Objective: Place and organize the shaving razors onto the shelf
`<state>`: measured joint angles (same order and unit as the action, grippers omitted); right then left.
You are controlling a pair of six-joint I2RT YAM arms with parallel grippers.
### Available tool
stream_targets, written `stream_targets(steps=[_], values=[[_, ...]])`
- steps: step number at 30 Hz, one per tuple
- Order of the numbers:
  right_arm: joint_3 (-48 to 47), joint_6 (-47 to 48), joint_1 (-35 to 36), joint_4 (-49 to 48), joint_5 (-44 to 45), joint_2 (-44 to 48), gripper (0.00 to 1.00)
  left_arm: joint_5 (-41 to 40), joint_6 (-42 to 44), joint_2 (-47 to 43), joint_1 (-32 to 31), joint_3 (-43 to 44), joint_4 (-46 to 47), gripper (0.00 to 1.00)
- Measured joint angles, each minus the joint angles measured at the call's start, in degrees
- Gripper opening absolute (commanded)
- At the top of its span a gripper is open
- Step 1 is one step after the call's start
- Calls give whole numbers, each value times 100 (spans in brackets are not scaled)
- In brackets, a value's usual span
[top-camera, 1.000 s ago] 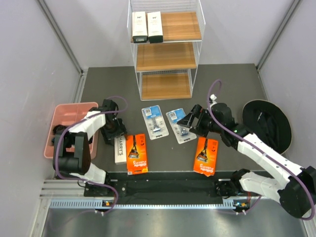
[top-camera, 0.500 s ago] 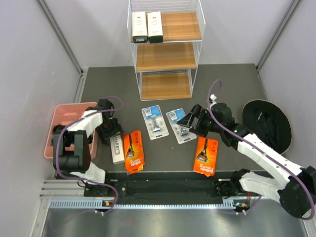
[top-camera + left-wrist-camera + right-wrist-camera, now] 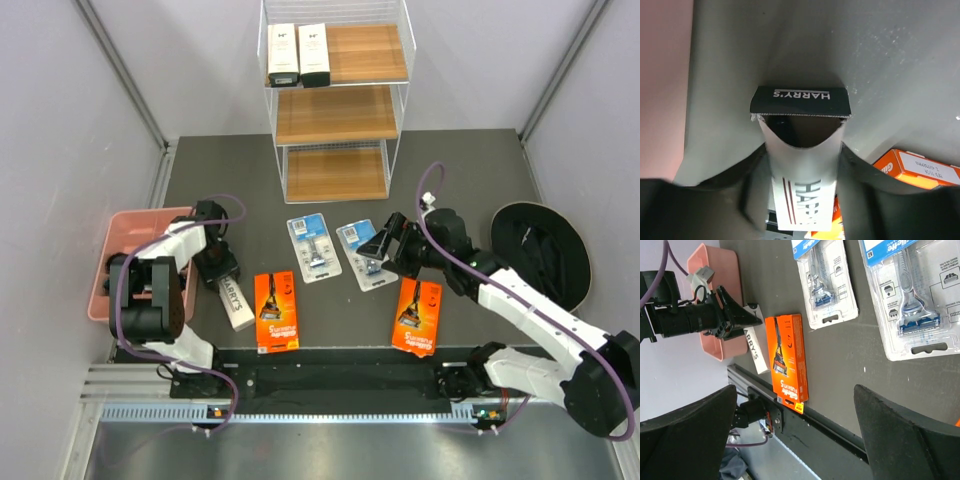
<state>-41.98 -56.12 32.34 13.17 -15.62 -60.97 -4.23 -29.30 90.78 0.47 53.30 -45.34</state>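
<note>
My left gripper (image 3: pixel 217 266) is shut on the long white HARRY'S box (image 3: pixel 232 298), which lies tilted low over the mat. In the left wrist view the box (image 3: pixel 805 165) sits squeezed between my fingers, its black end flap open. My right gripper (image 3: pixel 381 243) is open and empty above a blue-clear blister pack (image 3: pixel 362 256). A second blister pack (image 3: pixel 313 247) lies to its left. Two orange cards (image 3: pixel 276 311) (image 3: pixel 418 315) lie near the front edge. Two white boxes (image 3: pixel 283 52) (image 3: pixel 314 52) stand on the top tier of the shelf (image 3: pixel 340 115).
A pink compartment tray (image 3: pixel 128 232) with dark small items sits left of my left arm. A black round object (image 3: pixel 545 250) lies at the right. A metal rail runs along the front edge. Grey walls close in both sides.
My left gripper has moved left toward the pink tray with the HARRY'S box, turning it away from the left orange card. The card shifted and settled. The right arm barely moved.
</note>
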Motion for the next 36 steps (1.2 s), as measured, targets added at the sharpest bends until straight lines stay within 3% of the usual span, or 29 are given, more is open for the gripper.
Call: stream_targets(steps=[2,12,23,36], values=[[0,2,15,0,-9,-7,99,52,26,26,4,15,4,32],[-13,37,31,17,-37,-39,99,315,153,11,31,258,-181,34],[-472,131,129,149,-17,-61,99,1554,-52,-542,31,2155,-529,35],[-737,308,1010,50,649,35,99,3294,-1196,-809,28,1615,79,36]])
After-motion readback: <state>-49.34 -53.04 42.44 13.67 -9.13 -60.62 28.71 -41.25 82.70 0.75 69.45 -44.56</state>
